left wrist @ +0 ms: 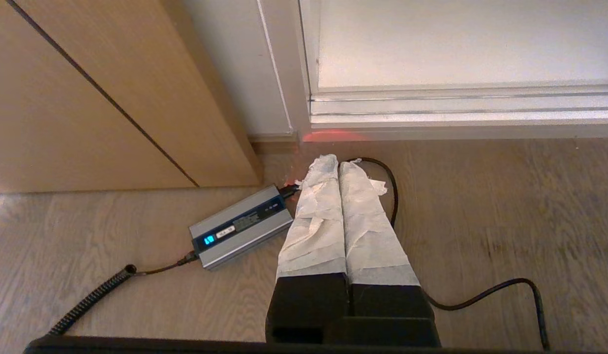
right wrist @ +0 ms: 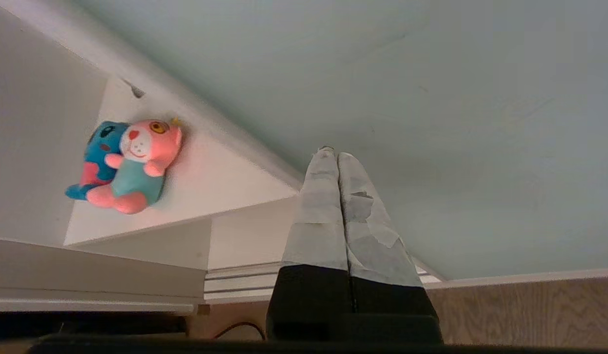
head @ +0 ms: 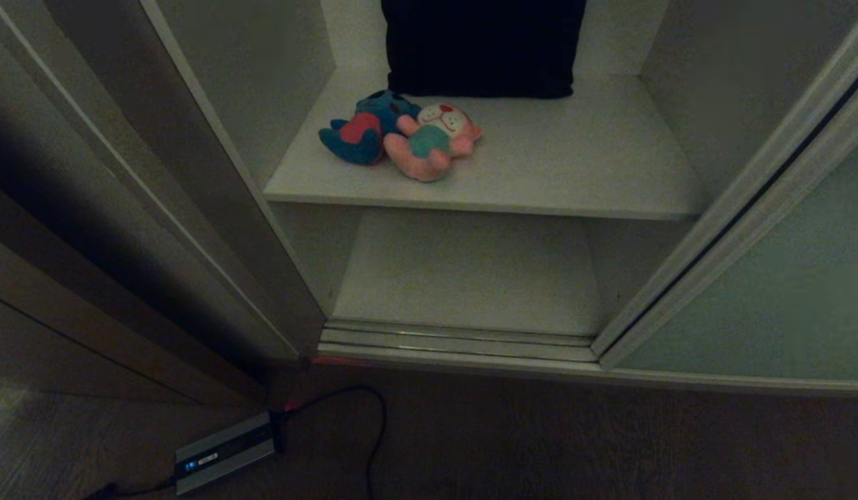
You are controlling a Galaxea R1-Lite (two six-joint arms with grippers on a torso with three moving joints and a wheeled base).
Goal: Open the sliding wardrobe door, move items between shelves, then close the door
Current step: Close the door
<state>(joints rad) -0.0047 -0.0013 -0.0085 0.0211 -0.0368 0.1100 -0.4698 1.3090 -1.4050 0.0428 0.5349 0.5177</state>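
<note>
Sliding wardrobe door (head: 769, 278) stands pushed aside to the right; both plush toys (head: 401, 135) lie together on the upper shelf (head: 575, 160), lower shelf (head: 470, 271) bare. Moving and closing remain. Right gripper (right wrist: 337, 153) near the door, jaws closed, empty; left gripper (left wrist: 339, 164) parked above the floor, closed.

toys (head: 401, 135) side by side on upper shelf (head: 575, 173), cushion (head: 481, 45) behind

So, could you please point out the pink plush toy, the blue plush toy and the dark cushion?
pink plush toy (head: 432, 142), head view, teal shirt.
blue plush toy (head: 359, 128), head view, red belly.
dark cushion (head: 481, 45), head view, front face.
</note>
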